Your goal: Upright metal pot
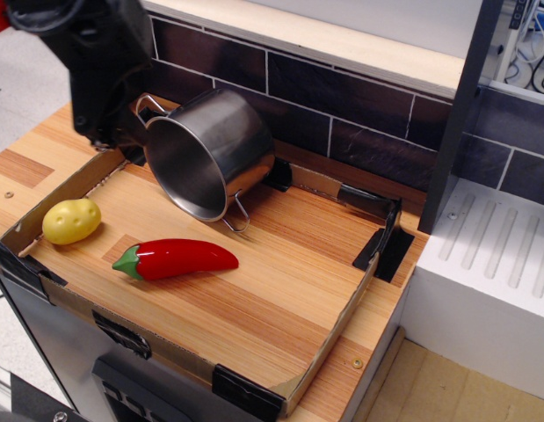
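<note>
On the wooden tray point(280, 290), the metal pot point(210, 149) lies tipped just right of your blurred gripper point(105, 132), jaw state unclear. Rigid, slick steel: take its rim.

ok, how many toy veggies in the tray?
2. The yellow potato sits by the tray's left wall; the red chili pepper lies just right of it, in front of the tipped metal pot. None visibly hidden.

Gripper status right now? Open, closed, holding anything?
Gripper: cannot be told. The arm is a blurred dark mass at upper left, beside the metal pot; its fingers cannot be clearly made out. The pot lies tipped on its side, not visibly gripped.
</note>
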`<state>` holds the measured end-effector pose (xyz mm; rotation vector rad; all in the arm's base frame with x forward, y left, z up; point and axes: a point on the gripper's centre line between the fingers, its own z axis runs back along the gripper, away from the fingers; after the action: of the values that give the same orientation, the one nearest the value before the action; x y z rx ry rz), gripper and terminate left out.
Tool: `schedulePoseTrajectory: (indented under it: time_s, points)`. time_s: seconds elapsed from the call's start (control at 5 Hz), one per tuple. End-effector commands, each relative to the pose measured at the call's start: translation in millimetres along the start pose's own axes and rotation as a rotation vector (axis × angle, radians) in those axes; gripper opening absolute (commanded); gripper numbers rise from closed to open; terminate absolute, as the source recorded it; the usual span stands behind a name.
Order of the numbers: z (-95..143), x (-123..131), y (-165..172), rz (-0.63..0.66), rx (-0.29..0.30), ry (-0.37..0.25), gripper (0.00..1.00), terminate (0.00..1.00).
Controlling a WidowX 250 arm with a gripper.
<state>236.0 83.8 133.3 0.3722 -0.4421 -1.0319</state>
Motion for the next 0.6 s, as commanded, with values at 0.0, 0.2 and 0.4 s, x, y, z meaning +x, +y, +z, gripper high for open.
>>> schedulePoseTrajectory:
  time_s: [0.0, 0.2, 0.4]
  points:
    - [-28.0, 1.6, 22.9, 0.054, 0.148, -0.07, 1.0, 0.0]
    - [-45.6, 7.2, 26.8, 0.085, 0.18, -0.043, 1.0, 0.0]
    - [-54.3, 8.9, 24.4, 0.061, 0.208, -0.028, 1.0, 0.0]
